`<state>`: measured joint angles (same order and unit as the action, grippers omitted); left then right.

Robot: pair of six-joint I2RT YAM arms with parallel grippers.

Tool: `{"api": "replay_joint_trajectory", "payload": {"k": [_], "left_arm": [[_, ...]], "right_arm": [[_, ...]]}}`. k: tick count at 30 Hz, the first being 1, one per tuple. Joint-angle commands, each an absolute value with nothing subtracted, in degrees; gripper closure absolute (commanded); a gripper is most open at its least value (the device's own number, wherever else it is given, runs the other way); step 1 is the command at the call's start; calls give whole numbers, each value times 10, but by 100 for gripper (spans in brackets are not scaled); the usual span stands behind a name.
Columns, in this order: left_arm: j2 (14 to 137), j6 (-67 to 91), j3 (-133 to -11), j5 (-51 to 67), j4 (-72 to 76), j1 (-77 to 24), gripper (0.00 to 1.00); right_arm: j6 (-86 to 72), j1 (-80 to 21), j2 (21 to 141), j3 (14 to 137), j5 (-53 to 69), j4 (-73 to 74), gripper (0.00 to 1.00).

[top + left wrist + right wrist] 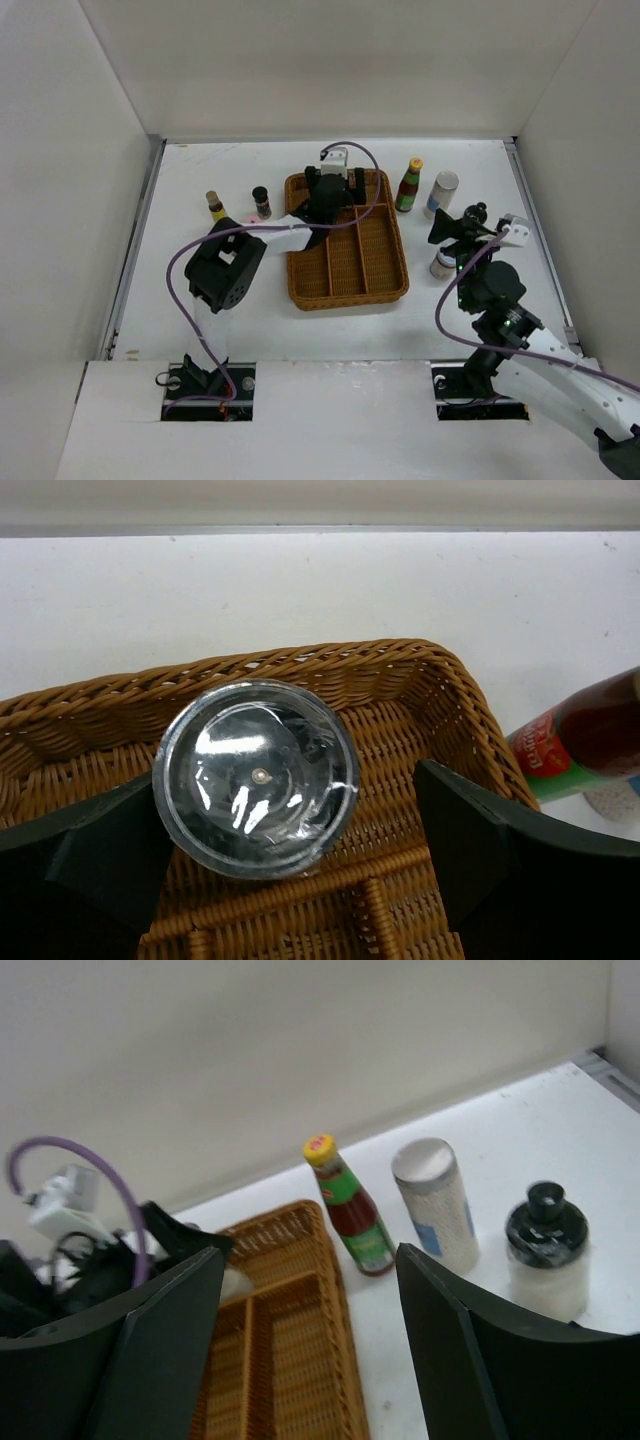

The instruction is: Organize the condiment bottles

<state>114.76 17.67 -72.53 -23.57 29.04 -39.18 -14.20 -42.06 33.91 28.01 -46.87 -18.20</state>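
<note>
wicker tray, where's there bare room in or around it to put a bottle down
Bare: the tray's long near compartments, and the table between its near rim and the arm bases. Crowded: the far compartment, silver-lidded jar inside the open left gripper, and right of the tray, where sauce bottle, white shaker and black-capped jar stand by the right gripper.

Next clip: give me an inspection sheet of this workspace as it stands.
Surface: white table, no spills seen.
Job's things: silver-lidded jar upright at the far end of the wicker tray; red sauce bottle, white shaker, black-capped jar, dark-capped bottle with a yellow label, dark bottle on the table outside it.
Clutter: nothing seen.
Tools: left tool open around the silver-lidded jar; right tool open, empty.
Cables: purple cables loop from both arms.
Surroundings: white walls on three sides.
</note>
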Motion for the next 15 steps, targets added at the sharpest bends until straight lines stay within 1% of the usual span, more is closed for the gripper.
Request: {"api": "replay_joint_trajectory", "payload": {"k": [1, 3, 5, 6, 7, 8, 9, 10, 11, 12, 13, 15], "left_arm": [[1064, 176, -709, -263, 325, -406, 1], [1020, 177, -678, -269, 337, -412, 0], [978, 182, -637, -284, 361, -418, 0], [956, 183, -615, -293, 374, -421, 0], [934, 183, -594, -305, 386, -426, 0], [913, 183, -572, -315, 397, -428, 0], [892, 185, -550, -325, 410, -430, 0], [876, 186, -532, -333, 424, -430, 0], [861, 188, -516, -340, 434, -431, 0], [846, 192, -503, -344, 437, -432, 0], [829, 197, -489, -347, 437, -435, 0], [797, 211, -455, -345, 436, -444, 0]], "right_arm": [[-181, -402, 353, 294, -496, -126, 25], [-203, -391, 357, 289, -502, -92, 32], [-226, -378, 359, 279, -508, -46, 53], [-244, -367, 360, 273, -510, -21, 67], [-264, -355, 363, 270, -507, 5, 72], [-282, -338, 371, 269, -503, 31, 71], [-296, -321, 379, 270, -497, 55, 66], [-306, -306, 388, 268, -490, 68, 52], [-315, -290, 393, 264, -482, 76, 33], [-322, -276, 399, 259, -473, 76, 18], [-326, -262, 408, 257, -462, 75, 9], [-328, -237, 436, 261, -428, 76, 3]]}}
